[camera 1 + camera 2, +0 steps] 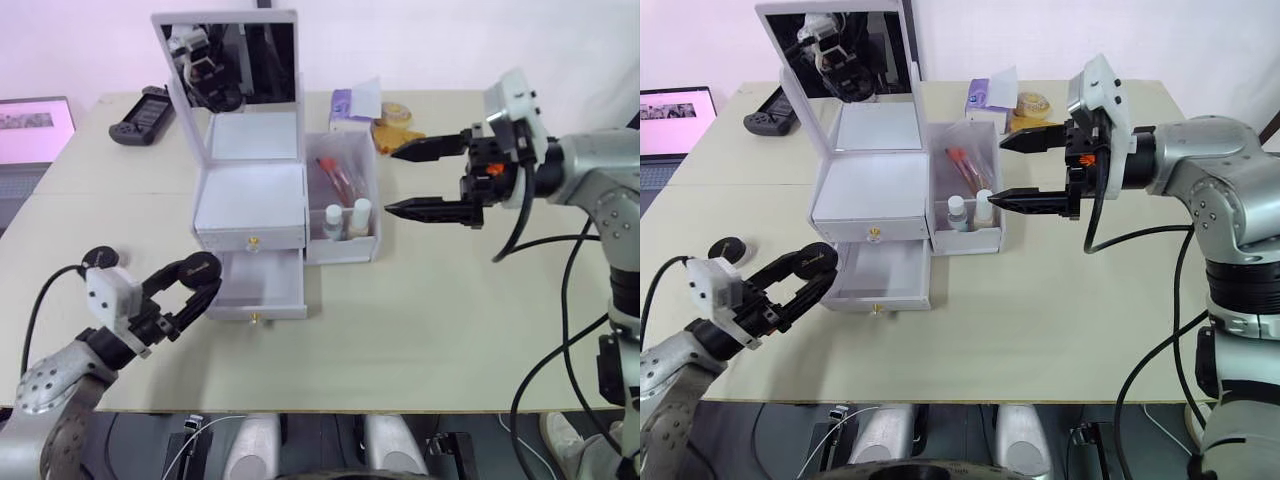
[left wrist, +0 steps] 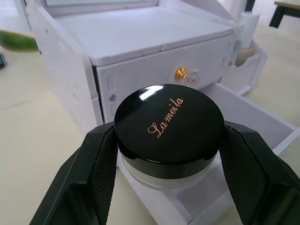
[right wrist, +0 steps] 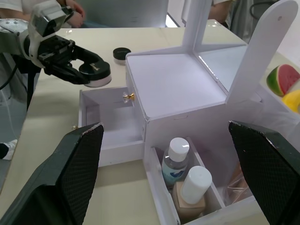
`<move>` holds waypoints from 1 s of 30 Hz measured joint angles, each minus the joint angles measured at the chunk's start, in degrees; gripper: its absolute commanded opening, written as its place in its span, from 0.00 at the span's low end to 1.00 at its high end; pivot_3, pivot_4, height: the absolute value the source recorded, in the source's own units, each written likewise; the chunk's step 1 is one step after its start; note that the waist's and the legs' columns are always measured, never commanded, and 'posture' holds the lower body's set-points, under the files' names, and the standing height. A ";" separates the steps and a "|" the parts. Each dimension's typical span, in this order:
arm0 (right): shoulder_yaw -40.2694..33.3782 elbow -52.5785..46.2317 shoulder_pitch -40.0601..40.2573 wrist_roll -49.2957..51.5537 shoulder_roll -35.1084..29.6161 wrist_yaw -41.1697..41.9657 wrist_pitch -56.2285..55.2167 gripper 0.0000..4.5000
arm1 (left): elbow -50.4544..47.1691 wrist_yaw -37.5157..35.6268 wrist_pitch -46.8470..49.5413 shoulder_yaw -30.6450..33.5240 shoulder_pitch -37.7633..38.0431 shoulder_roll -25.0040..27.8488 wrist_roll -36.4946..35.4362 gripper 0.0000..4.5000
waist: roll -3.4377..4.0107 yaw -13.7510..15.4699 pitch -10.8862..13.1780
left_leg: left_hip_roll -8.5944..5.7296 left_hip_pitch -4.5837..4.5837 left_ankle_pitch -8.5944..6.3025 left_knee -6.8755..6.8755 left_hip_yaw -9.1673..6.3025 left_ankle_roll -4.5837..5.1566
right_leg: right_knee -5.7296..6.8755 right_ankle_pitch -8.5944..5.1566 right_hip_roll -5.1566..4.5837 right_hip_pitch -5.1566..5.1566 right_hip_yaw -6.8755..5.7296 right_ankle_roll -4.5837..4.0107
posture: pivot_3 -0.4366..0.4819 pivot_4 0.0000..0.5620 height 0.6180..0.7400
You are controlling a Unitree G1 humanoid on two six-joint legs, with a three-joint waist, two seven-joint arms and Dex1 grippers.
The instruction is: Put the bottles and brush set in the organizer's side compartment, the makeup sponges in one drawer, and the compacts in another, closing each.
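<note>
left claw (image 1: 197, 287) grips a black compact (image 2: 168, 129) hiding the open drawer's (image 1: 262, 290) near corner; right claw (image 1: 408, 180) gapes wide.

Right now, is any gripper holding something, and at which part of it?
The left gripper holds a black-lidded compact by its round sides, above the open lower drawer. The right gripper is open and holds nothing.

Compact going in at the open bottom drawer, bottles and brush set sitting in the side compartment.

White organizer (image 1: 250, 190) is standing mid-table, mirror lid up, top drawer (image 1: 250, 238) shut, bottom drawer (image 1: 262, 290) pulled out. Round black compact (image 2: 168, 126) is being held flat over the drawer's front corner by the left gripper (image 1: 190, 290). Second black compact (image 1: 100, 258) is lying on the table left of it. Two white-capped bottles (image 1: 345, 218) are standing upright in the side compartment (image 1: 342, 200), bagged brush set (image 1: 335, 175) behind them.
</note>
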 measured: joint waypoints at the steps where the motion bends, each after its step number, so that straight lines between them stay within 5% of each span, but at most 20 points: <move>1: -0.09 -0.30 0.25 0.00 -0.05 -0.27 0.17 1.00 | 0.44 -0.47 0.00 -0.69 -0.42 0.21 0.48 0.59 | 0.00 -0.01 0.00 | 0.00 -0.01 0.00 0.01 0.00 0.00 | -0.01 0.00 0.00 0.00 0.00 0.00 | 0.48 0.27 1.00; 30: -4.01 -3.51 4.32 1.06 -0.69 -3.15 1.36 1.00 | 3.52 -3.08 2.67 -13.59 -12.65 0.38 7.98 0.59 | 0.02 0.05 0.01 | 0.00 -0.08 0.01 0.03 -0.02 0.01 | 0.04 0.03 0.00 -0.06 -0.01 0.05 | 0.48 0.27 1.00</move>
